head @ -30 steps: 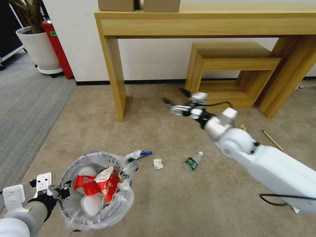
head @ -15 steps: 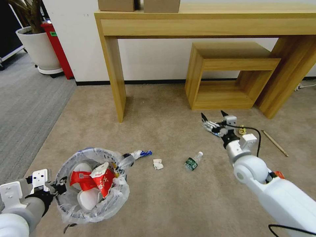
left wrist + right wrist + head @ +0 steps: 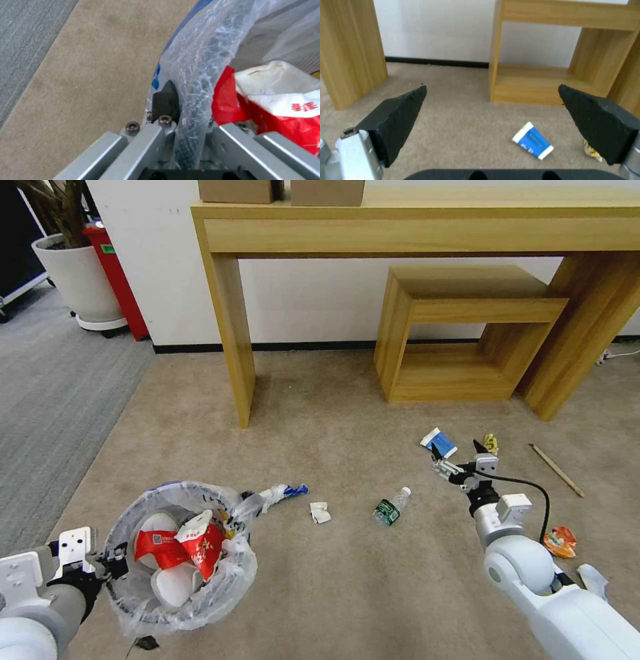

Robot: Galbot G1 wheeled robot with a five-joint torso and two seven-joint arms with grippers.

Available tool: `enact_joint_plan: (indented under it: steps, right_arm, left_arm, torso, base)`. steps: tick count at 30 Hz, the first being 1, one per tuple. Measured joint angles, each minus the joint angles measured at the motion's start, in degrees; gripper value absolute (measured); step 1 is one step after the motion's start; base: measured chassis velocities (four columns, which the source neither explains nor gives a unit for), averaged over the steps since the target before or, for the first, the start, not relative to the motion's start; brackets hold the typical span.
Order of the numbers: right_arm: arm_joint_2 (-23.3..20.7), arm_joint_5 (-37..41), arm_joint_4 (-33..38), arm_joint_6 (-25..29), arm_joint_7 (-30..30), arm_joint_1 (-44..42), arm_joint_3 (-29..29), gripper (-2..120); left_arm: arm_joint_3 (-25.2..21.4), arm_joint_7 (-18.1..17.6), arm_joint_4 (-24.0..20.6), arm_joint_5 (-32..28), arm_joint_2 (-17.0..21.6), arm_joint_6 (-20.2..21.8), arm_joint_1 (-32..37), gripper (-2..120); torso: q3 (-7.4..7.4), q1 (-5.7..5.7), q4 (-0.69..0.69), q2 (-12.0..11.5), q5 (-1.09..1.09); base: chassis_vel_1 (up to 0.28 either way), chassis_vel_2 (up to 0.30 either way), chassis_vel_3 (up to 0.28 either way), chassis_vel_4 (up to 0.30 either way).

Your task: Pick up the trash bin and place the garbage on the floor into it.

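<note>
The trash bin (image 3: 230,587), lined with a crinkly plastic bag, hangs at the lower left and holds red-and-white wrappers (image 3: 175,547). My left gripper (image 3: 108,569) is shut on its rim (image 3: 196,82), with one black pad (image 3: 165,100) outside the bag. My right gripper (image 3: 460,455) is open and empty, well above the beige carpet floor (image 3: 347,587). A blue-white carton (image 3: 439,441) (image 3: 533,143) lies just beyond it and a yellow scrap (image 3: 491,442) (image 3: 591,151) beside it. On the floor lie a green-label bottle (image 3: 390,507), crumpled paper (image 3: 320,512), a twisted blue-white wrapper (image 3: 283,491), a wooden stick (image 3: 557,469) and an orange wrapper (image 3: 560,541).
A long wooden table (image 3: 413,227) stands against the wall, with a low wooden shelf (image 3: 467,333) under it. Grey carpet (image 3: 53,393), a potted plant (image 3: 77,273) and a tall red bin (image 3: 117,280) are at the far left. Open carpet lies between bin and bottle.
My right arm has swung right and drawn back, dropping lower, which uncovered the blue-white carton. The bin in my left gripper has shifted slightly to the left.
</note>
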Motion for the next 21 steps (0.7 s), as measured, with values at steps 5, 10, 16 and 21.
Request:
enact_joint_plan:
  steps: [5, 10, 16, 21]
  right_arm:
    - [0.76, -2.23, -1.22, -0.34, -0.08, -0.11, -1.10, 100]
    - [1.73, -2.68, -2.69, -0.26, -0.09, 0.88, -3.09, 100]
    - [1.69, -3.17, -4.28, 0.28, -0.37, 2.29, -5.14, 100]
    - [1.74, -3.98, -5.27, 0.76, -0.66, 2.41, -5.90, 100]
  left_arm:
    - [-0.83, 0.33, 0.00, 1.08, -1.34, 1.92, 0.32, 0]
    - [-0.47, 1.36, 0.01, 2.41, -2.78, 2.83, 0.07, 0]
    - [-0.46, 2.08, 0.33, 3.93, -3.56, 2.71, 0.27, 0]
    - [-0.60, 3.62, 0.44, 6.24, -3.97, 2.33, 0.52, 0]
  torso:
    - [0.00, 0.00, 0.00, 0.00, 0.00]
    - [0.01, 0.00, 0.01, 0.00, 0.00]
    - [0.01, 0.00, 0.01, 0.00, -0.01]
    - [0.01, 0.00, 0.00, 0.00, 0.00]
  base:
    - [0.000, 0.000, 0.000, 0.000]
    - [0.000, 0.000, 0.000, 0.000]
    - [0.000, 0.000, 0.000, 0.000]
    - [0.000, 0.000, 0.000, 0.000]
